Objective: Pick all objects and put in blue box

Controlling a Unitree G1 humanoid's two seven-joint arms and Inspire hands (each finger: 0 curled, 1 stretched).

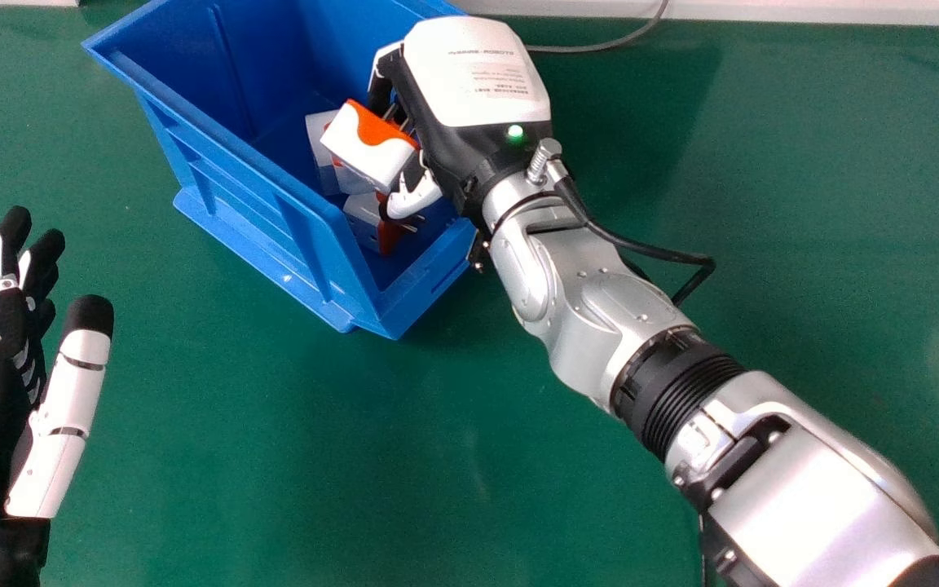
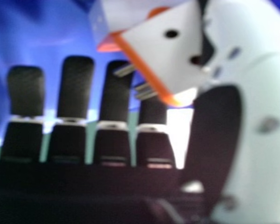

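Where the head view starts at its left edge, the left hand (image 1: 62, 408) is open, green tabletop between it and the box. Next right, nearer the right hand: blue rectangular plastic box (image 1: 229, 191), open-topped, set at an angle, near corner pointing toward the robot. Right hand (image 1: 473, 73) is over the box, wrist crossing the right-side rim; fingers (image 2: 25, 88) bent, thumb (image 2: 266, 116) against a white-and-orange boxy plug adapter with metal prongs (image 1: 368, 155), above the box floor.

Count: one box, one adapter at the right hand, at least two more white-and-orange adapters (image 1: 363, 214) inside the box below that hand; overlap, exact total unclear.

Surface: matte green tabletop (image 1: 828, 244) around box and hands. Thin grey cable (image 1: 600, 46) beyond the right hand, pale strip (image 1: 804, 11) along the far edge.
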